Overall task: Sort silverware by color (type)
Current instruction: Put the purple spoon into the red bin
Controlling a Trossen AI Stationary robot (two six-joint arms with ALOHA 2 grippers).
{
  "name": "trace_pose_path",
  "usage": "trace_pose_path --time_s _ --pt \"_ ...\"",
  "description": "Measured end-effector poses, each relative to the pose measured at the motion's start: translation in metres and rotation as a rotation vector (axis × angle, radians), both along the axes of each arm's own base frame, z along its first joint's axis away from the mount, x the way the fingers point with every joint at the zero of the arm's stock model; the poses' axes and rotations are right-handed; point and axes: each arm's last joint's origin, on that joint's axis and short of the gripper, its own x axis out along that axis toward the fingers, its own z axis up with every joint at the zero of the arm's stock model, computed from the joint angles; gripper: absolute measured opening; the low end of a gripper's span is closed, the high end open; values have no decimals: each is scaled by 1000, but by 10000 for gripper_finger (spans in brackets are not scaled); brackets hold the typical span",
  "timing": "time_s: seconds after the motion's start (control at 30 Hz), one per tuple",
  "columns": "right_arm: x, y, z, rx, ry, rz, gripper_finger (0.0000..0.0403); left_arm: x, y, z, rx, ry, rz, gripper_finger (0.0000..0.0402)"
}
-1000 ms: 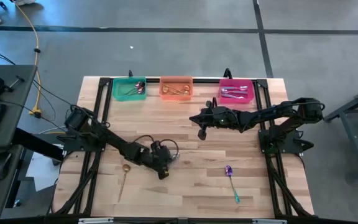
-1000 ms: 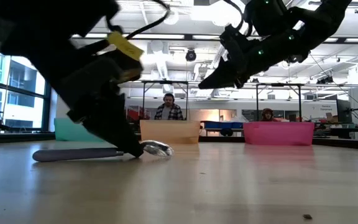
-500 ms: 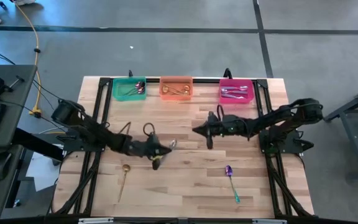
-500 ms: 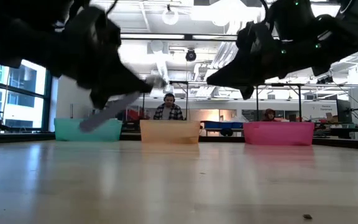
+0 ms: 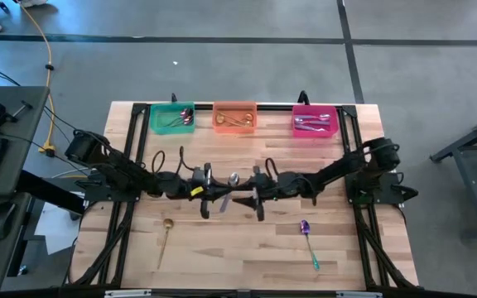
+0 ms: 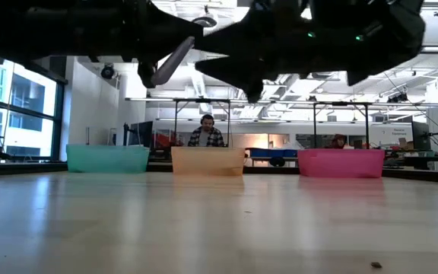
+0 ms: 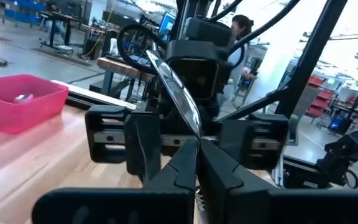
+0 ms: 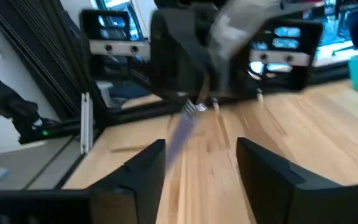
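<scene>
My left gripper (image 5: 214, 192) is at the table's middle, shut on a silver spoon (image 5: 231, 184), high above the wood in the low view (image 6: 170, 59). My right gripper (image 5: 251, 197) is open, faces the left gripper from the right and stands close to the spoon without touching it; its fingers (image 8: 143, 169) frame the spoon (image 8: 185, 127). A gold spoon (image 5: 166, 233) lies flat at the near left. A purple spoon with a teal handle (image 5: 308, 242) lies flat at the near right. My left gripper pinches the silver spoon between its two fingertips, partway along its length (image 7: 197, 135). The fingers point level toward the table's right side and lie across the spoon. The spoon is lifted clear and tilted, one end (image 7: 157, 62) slanting up past the fingertips.
Three bins stand along the far edge: green (image 5: 172, 118), orange (image 5: 234, 117) and pink (image 5: 315, 122), each with silverware in it. Black frame rails run along the table's left and right sides. A person sits in the room beyond the table (image 6: 207, 133).
My left gripper has lifted the silver spoon off the table at the near middle, carried it nearly straight up, and turned to face right. The spoon has gone from flat on the wood to tilted in the air. My right gripper has come toward the left, close to it.
</scene>
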Motion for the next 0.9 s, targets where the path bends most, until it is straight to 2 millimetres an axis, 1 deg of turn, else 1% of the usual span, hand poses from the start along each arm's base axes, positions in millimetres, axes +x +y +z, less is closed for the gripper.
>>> trace_pose_path --time_s 0.13,0.2,0.27,0.37,0.5,0.53,0.57,0.67,0.73,0.8,0.9 --pt "18 4 4 7 -41 27 195 0 0 1 14 -12 15 1" --pt "27 5 4 19 -49 4 193 0 0 2 23 -20 16 1" --pt "33 6 2 28 -47 -22 181 0 0 2 36 -21 18 1" --pt "39 7 2 29 -42 -34 138 0 1 2 41 -20 21 0" --pt "40 7 0 27 -21 -52 41 0 1 2 53 -19 28 0" --pt "40 7 0 25 -17 -59 22 0 1 3 61 -24 26 0" --pt "40 6 0 23 -14 -61 13 0 1 3 71 -26 34 1" --pt "41 3 -2 29 4 -78 22 0 3 2 66 -21 65 3" --pt "41 0 -3 25 19 -88 18 0 4 2 63 -18 80 10" --pt "42 -3 -5 6 34 -99 8 -1 5 1 66 -14 86 22" --pt "41 -10 -7 -17 91 -114 9 -6 8 -1 67 -20 97 45"
